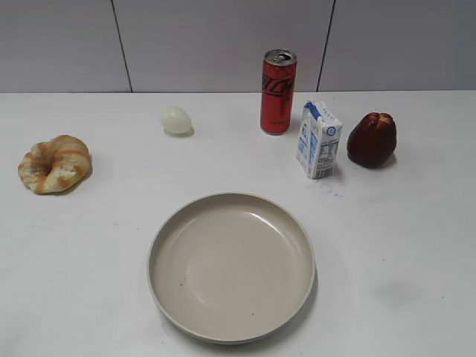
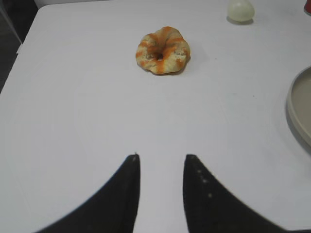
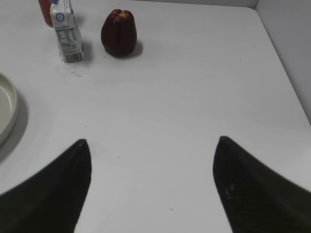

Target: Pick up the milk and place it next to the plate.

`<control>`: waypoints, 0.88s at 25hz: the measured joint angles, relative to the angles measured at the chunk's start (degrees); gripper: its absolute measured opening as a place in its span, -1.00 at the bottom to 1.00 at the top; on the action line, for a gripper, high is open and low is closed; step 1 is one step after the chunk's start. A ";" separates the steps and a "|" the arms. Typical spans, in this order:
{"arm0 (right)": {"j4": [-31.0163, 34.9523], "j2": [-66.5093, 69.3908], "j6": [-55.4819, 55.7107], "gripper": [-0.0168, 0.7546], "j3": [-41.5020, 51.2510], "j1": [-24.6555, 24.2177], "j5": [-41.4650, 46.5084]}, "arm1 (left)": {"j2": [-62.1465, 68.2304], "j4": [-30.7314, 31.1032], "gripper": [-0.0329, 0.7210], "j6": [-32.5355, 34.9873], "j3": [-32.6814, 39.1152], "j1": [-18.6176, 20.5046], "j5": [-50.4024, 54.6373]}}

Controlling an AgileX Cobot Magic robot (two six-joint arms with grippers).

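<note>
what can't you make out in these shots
- Soda can: right wrist view, cut off by the top edge and partly behind the milk.
- Plate: left wrist view, cut off by the right edge.
- Milk print: exterior view, too small to read.
- Both arms: absent from the exterior view.

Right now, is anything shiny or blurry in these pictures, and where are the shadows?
Exterior view: soft even light, a pale glare streak inside the plate, and small shadows hugging the milk and the can. Left wrist view: the bread ring is sharp, but the left gripper looks soft-edged. Right wrist view: the right gripper is blurry too, and the dark red fruit casts a faint shadow.
</note>
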 joint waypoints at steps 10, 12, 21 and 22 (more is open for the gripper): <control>0.00 0.00 0.00 0.58 0.00 0.00 0.00 | 0.00 0.00 -0.28 0.00 0.00 0.00 0.00; 0.06 0.00 -0.30 0.58 0.00 0.00 0.00 | 0.00 0.00 -0.28 0.00 0.00 0.00 0.00; -0.19 4.37 0.00 0.52 -1.11 0.00 -7.18 | 0.00 0.00 -0.28 0.00 0.00 0.00 0.00; -0.26 5.56 0.00 0.51 -1.11 0.00 -10.40 | 0.00 0.00 -0.28 0.00 0.00 0.00 0.00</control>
